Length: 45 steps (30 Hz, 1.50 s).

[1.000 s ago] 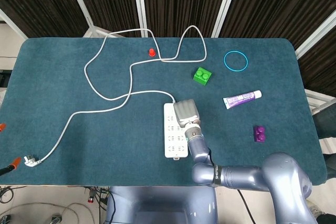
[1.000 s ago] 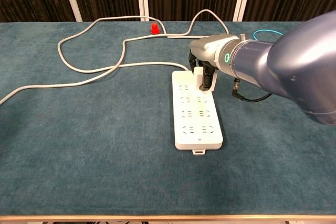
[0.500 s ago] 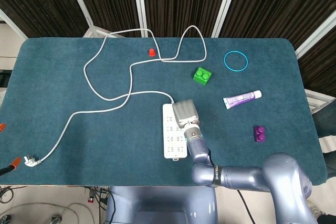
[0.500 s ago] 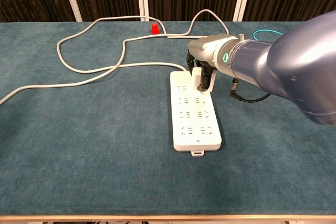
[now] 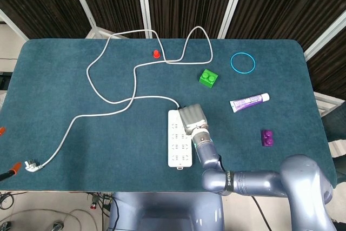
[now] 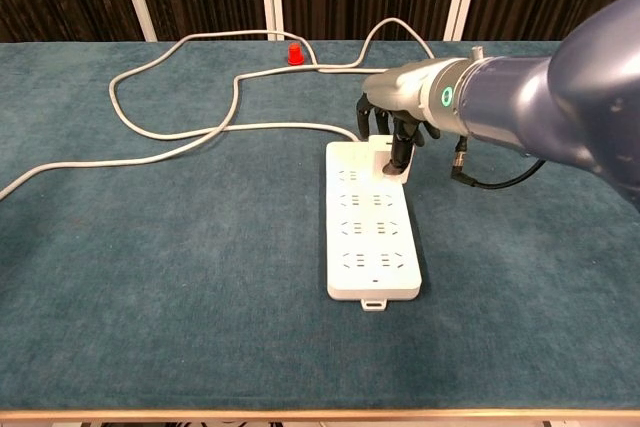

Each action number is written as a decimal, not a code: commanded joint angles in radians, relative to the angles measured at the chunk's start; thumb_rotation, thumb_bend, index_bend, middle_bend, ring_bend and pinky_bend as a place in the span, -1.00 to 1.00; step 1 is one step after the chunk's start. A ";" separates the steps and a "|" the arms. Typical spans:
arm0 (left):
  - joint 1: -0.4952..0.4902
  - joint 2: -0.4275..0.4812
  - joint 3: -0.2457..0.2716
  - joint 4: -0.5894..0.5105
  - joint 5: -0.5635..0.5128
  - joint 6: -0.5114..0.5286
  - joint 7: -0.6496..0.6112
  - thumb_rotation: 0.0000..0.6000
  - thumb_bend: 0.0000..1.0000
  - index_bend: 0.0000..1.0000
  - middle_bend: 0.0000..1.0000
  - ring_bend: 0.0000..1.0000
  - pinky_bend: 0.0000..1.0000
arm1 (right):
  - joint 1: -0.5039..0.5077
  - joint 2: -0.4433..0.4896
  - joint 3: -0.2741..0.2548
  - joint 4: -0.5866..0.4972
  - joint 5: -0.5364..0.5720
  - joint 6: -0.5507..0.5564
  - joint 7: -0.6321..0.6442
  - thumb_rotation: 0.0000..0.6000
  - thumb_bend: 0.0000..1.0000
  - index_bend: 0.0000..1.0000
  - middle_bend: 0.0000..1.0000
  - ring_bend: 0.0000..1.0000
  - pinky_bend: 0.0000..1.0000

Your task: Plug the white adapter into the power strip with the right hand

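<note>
The white power strip (image 6: pixel 368 232) (image 5: pixel 178 145) lies lengthwise near the table's front middle, its grey cable (image 6: pixel 180 137) looping off to the far left. My right hand (image 6: pixel 398 112) (image 5: pixel 192 118) hovers over the strip's far right corner. Its dark fingers (image 6: pixel 401 147) reach down and open around the white adapter (image 6: pixel 385 165), which stands on the far right socket. How deep the adapter sits in the socket is hidden by the fingers. In the head view the hand's back covers the adapter. The left hand shows only its fingertips, at the head view's left edge.
A red cap (image 5: pixel 156 53), green brick (image 5: pixel 208 78), blue ring (image 5: pixel 243 62), purple-labelled tube (image 5: pixel 249 101) and purple brick (image 5: pixel 266 137) lie behind and to the right of the strip. The cable's plug (image 5: pixel 31 164) rests near the front left edge.
The power strip has slid a little toward the front edge and turned slightly. My right hand has stayed over the strip's far right corner, still on the adapter.
</note>
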 commanded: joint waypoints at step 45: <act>0.006 -0.010 0.001 0.018 0.049 0.034 -0.026 1.00 -0.72 -0.76 -1.00 -1.00 -0.99 | -1.017 0.427 -0.419 -0.081 -1.345 0.692 0.791 1.00 -0.36 -1.00 -1.00 -0.75 -0.57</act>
